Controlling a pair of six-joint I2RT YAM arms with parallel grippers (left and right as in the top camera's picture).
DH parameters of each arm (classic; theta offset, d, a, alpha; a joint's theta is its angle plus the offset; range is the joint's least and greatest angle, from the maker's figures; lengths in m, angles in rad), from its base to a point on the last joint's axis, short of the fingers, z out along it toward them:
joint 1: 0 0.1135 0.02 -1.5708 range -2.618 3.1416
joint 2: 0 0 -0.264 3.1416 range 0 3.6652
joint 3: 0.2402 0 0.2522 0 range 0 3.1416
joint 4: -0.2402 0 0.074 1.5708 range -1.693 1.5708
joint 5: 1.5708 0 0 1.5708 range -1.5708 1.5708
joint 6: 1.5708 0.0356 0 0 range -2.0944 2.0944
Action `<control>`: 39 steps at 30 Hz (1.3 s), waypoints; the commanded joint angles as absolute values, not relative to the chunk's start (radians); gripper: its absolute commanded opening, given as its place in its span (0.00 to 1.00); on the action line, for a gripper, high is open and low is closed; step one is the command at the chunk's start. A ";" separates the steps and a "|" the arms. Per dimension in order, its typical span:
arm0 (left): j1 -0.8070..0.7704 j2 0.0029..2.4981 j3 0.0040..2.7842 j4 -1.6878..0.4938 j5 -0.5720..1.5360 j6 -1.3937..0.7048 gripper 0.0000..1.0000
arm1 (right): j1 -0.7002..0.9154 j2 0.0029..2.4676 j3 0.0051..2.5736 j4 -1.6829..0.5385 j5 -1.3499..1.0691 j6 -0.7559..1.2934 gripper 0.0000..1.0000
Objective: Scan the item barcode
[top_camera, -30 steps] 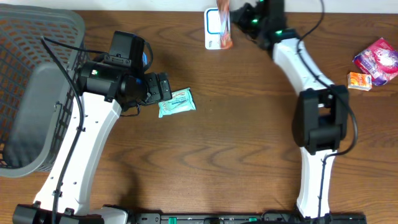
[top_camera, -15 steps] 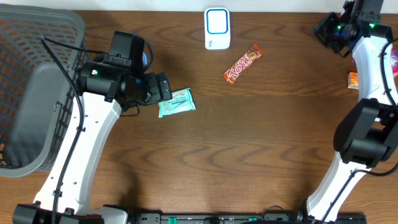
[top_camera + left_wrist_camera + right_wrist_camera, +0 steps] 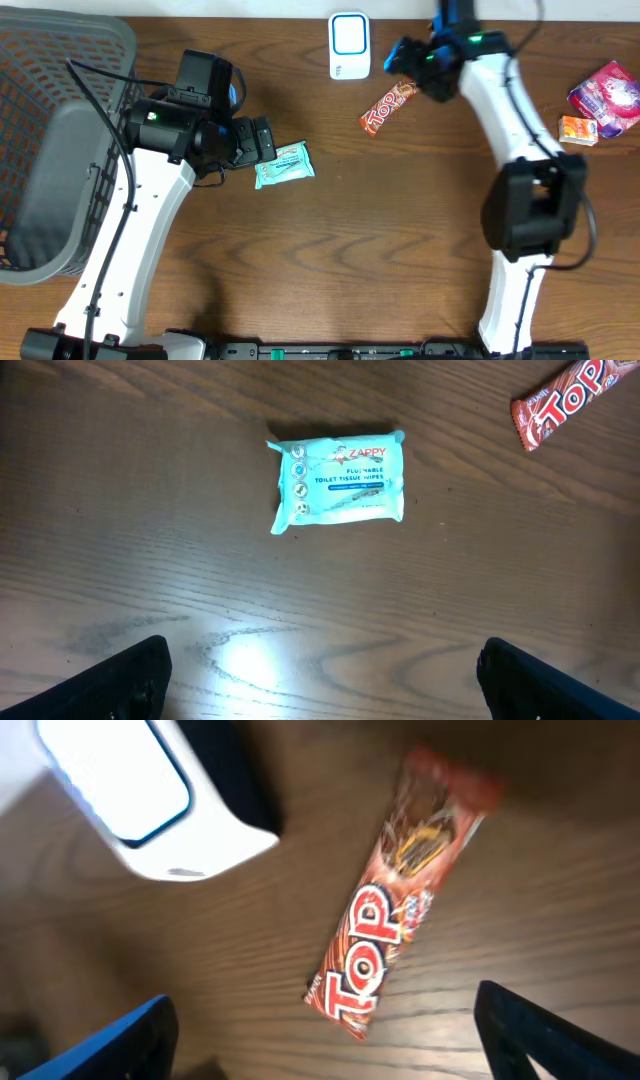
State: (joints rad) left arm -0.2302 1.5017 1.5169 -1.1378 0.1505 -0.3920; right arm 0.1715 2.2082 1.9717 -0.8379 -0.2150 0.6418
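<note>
Right gripper (image 3: 408, 58) swings back from the far right to the scanner (image 3: 349, 45), jaws now spread wide, holding nothing. Candy bar (image 3: 388, 107) lies flat on the table (image 3: 400, 230) at the scanner's 5 o'clock. Left gripper (image 3: 264, 140) is wide apart and empty, wipes pack (image 3: 284, 165) at its 4 o'clock.

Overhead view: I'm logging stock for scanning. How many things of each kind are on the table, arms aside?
Candy bar: 1
Wipes pack: 1
Pink packet: 1
Orange packet: 1
Scanner: 1
Basket: 1
Total: 6
</note>
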 commanded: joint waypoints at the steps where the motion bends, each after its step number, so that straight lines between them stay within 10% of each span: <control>1: -0.228 1.502 1.522 -1.140 0.141 -0.389 0.98 | 0.226 2.306 1.980 -0.825 -0.060 0.803 0.89; 13: -0.228 1.502 1.522 -1.140 0.141 -0.389 0.98 | 0.230 2.422 1.980 -0.838 -0.001 0.859 0.70; 16: -0.228 1.502 1.522 -1.140 0.141 -0.389 0.98 | 0.218 2.440 1.980 -0.830 0.020 0.833 0.46; 19: -0.228 1.502 1.522 -1.140 0.141 -0.389 0.98 | 0.210 2.447 1.980 -0.825 0.050 0.778 0.02; 39: -0.228 1.502 1.522 -1.140 0.141 -0.389 0.98 | -0.149 2.381 2.202 -1.175 0.057 0.500 0.01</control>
State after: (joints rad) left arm -0.2298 1.5017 1.5169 -1.1378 0.1505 -0.3920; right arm -0.1070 2.4264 2.1532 -1.1603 0.0448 0.5858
